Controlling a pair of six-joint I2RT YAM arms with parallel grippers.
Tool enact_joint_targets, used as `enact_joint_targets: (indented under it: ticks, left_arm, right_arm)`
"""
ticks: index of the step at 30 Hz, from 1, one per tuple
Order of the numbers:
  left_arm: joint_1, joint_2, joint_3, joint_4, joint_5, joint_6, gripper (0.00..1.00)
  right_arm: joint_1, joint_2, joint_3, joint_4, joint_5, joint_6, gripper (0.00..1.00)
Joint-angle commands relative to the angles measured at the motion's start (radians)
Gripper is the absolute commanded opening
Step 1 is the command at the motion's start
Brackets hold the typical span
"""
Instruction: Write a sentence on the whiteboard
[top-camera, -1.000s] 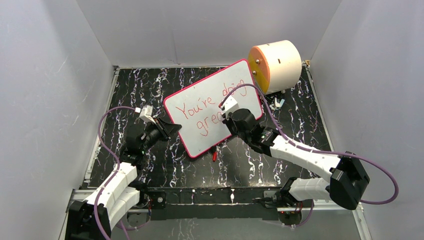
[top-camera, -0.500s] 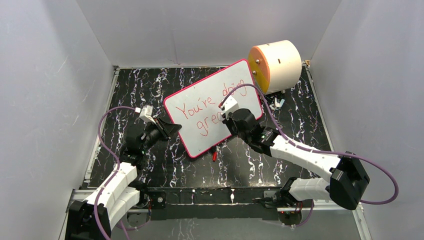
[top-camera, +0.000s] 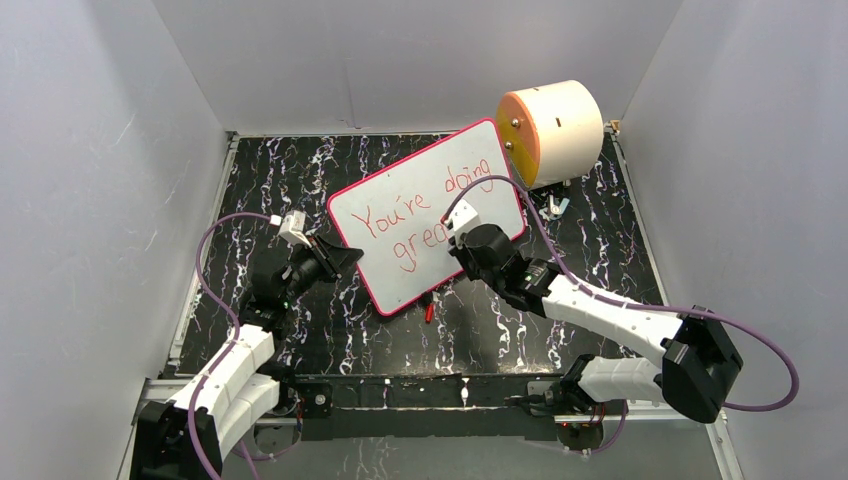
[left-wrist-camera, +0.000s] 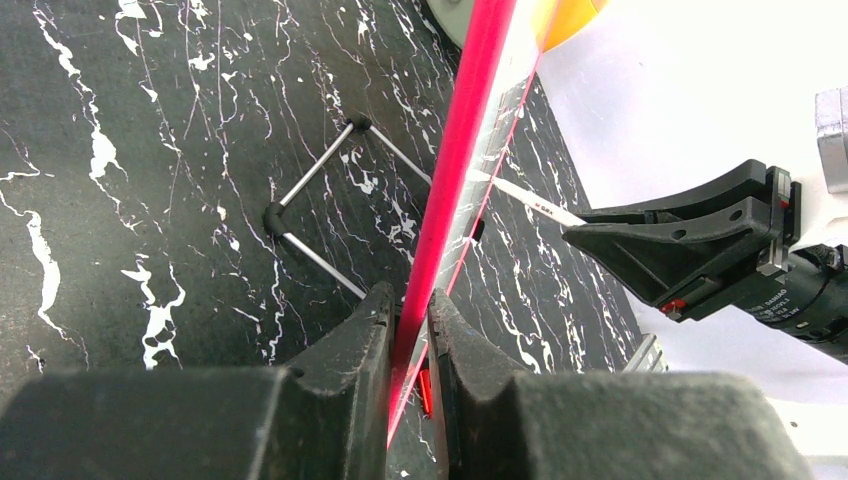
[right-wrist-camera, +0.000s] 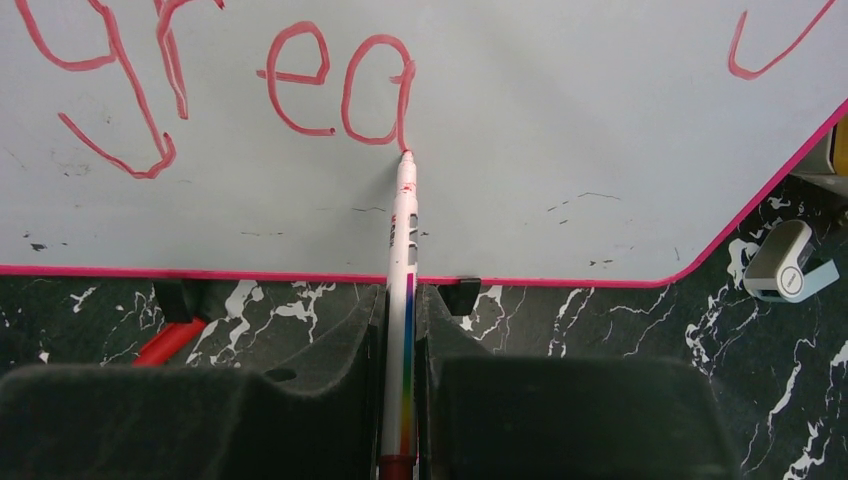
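Whiteboard (top-camera: 390, 280): large glossy white rectangle with a thin pink-red frame, mid-table, its far right corner just beside a cream cylinder with orange face (top-camera: 560, 125).
Left gripper (left-wrist-camera: 410, 300): clamped on the board's left frame edge.
Right gripper (right-wrist-camera: 400, 300): closed on a slim white marker (right-wrist-camera: 405, 230).
Sentence (top-camera: 385, 218): red handwriting on the board. The overhead view reads "You're doing"; the second line is partly hidden.
Right wrist only: marker tip touching the "a" of "grea".
Left wrist only: thin wire stand (left-wrist-camera: 320, 200) behind the board.
Count: one board, one marker, one cylinder, two lines.
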Motion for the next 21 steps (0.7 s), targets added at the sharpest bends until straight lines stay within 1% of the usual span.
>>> enact_joint_targets:
  ticks: [1, 5, 12, 19, 21]
  left_arm:
    - [0.004, 0.007, 0.019, -0.058, -0.045, 0.004, 0.00]
    - [0.004, 0.005, 0.020, -0.060, -0.047, 0.006, 0.00]
    - [0.004, 0.008, 0.017, -0.058, -0.047, 0.005, 0.00]
    - [0.004, 0.006, 0.018, -0.059, -0.048, 0.005, 0.00]
    - [0.004, 0.008, 0.018, -0.059, -0.048, 0.005, 0.00]
  right_arm:
    - [-0.004, -0.021, -0.001, 0.009, 0.053, 0.015, 0.00]
    - [-0.005, -0.036, 0.009, 0.026, 0.063, 0.009, 0.00]
    - [-0.012, -0.070, 0.017, 0.068, 0.023, -0.005, 0.00]
    - [-0.031, -0.045, 0.035, 0.088, -0.008, -0.012, 0.00]
    - [-0.032, -0.036, 0.039, 0.118, -0.018, -0.014, 0.00]
